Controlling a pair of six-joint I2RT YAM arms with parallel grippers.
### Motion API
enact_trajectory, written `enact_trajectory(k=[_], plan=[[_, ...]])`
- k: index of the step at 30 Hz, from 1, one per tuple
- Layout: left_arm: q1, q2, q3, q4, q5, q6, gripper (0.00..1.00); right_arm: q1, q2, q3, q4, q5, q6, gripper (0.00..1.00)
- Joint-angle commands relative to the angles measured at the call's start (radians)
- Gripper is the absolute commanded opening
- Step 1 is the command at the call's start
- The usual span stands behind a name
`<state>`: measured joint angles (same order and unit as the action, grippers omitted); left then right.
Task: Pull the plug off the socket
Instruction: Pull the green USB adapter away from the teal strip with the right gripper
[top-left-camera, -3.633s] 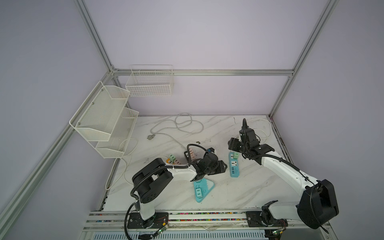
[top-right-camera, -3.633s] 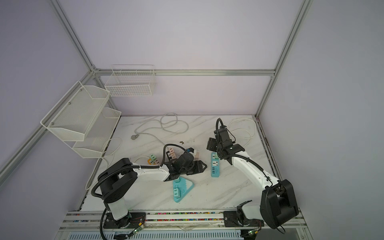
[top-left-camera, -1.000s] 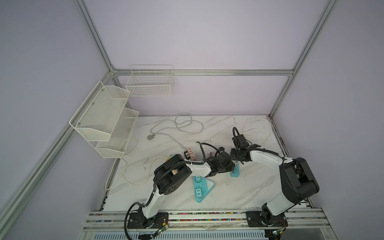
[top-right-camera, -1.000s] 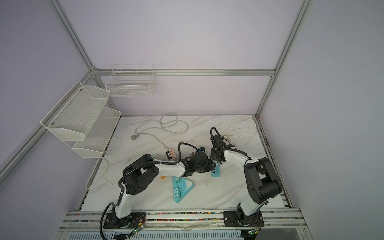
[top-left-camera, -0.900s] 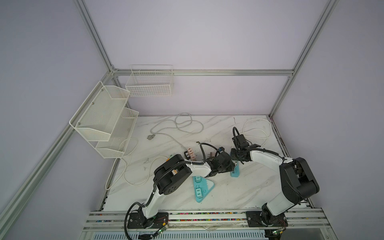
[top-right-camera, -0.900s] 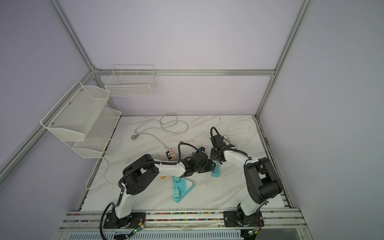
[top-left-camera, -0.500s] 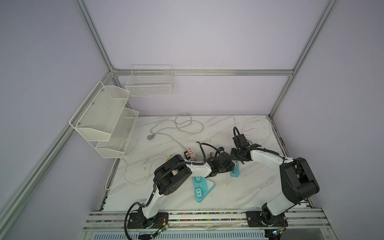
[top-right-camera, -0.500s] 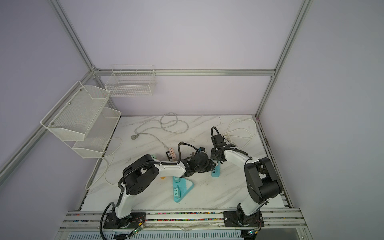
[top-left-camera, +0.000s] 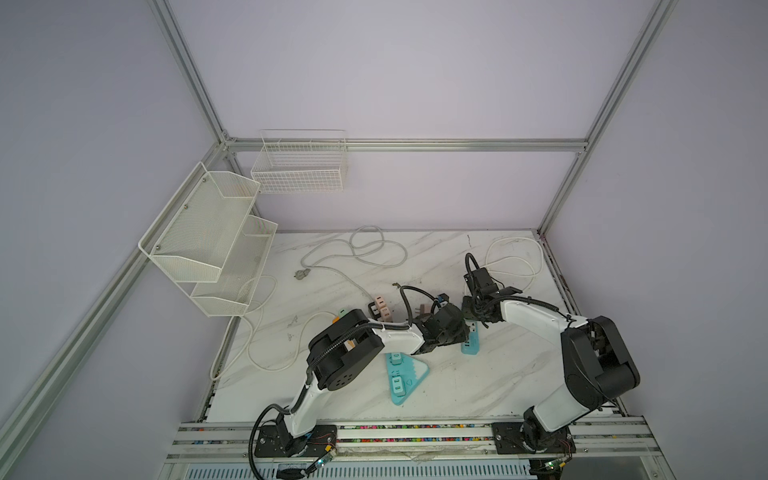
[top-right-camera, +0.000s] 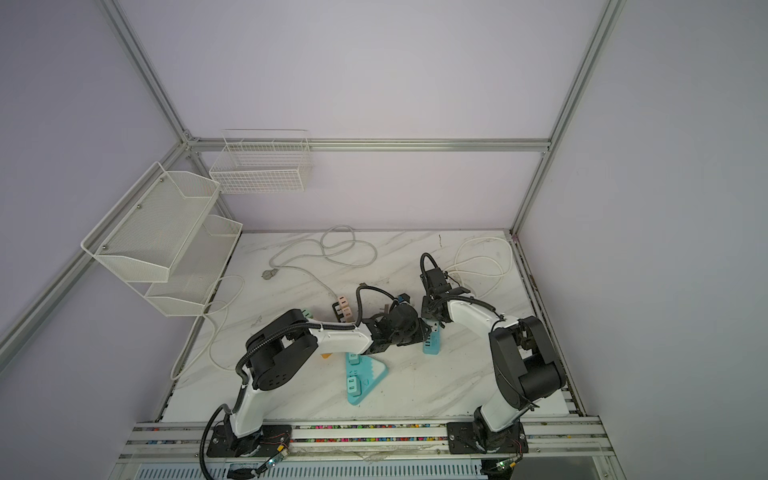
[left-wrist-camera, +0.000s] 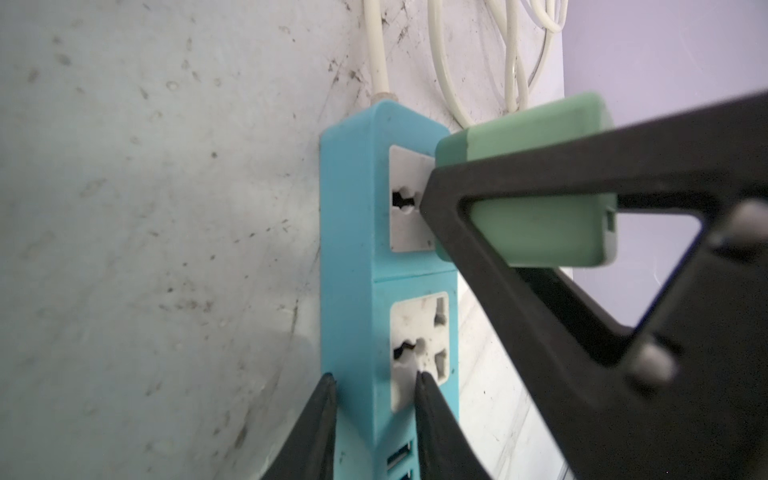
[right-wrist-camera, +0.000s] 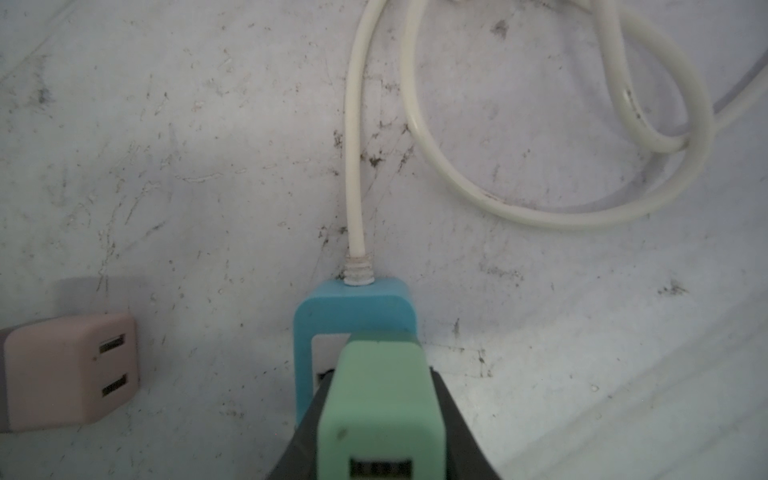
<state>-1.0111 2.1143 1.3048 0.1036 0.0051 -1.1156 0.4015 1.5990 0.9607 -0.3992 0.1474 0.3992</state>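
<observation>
1. Locate the green plug (left-wrist-camera: 536, 232). It sits in the end socket of the blue power strip (left-wrist-camera: 349, 257), the socket nearest the white cord (right-wrist-camera: 353, 166). No gap or prong shows between plug and socket face, so treat it as fully seated. In both top views the strip lies flat on the marble table (top-left-camera: 415, 266), right of centre, between the two wrists.

2. Check the right gripper (right-wrist-camera: 380, 386). Its fingers are closed on the flanks of the plug body, with the plug's port end facing the wrist camera.

3. Check the left gripper (left-wrist-camera: 375, 376). Its fingers (left-wrist-camera: 316, 424) stand narrow. One lies against the strip's side wall and the other on the face of the second socket, and both appear to touch the strip.

4. Step in hand: grasp and brace appear complete; extraction has not begun.

5. Next move: draw the plug straight out along the socket axis, away from the table, while the left gripper pins the strip. A tilted pull may bind the prongs, and a loose brace may let the strip lift with the plug.

6. Compare with the earliest frames. There the right gripper was raised over the strip's far end and the left gripper stood just beside the strip. Both have since closed in. Over the last second, the arm poses barely differ.
</observation>
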Motion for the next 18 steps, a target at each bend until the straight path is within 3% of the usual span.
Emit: enact_trajectory(k=[1,18], plan=[[-0.018,0.079,0.014,-0.156,0.008,-0.001,0.30,0.005,-0.044,0.033,-0.013,0.025,0.016,0.10],[-0.018,0.052,0.089,-0.181,0.004,0.063,0.32,-0.011,-0.220,0.046,-0.029,-0.012,0.035,0.10]])
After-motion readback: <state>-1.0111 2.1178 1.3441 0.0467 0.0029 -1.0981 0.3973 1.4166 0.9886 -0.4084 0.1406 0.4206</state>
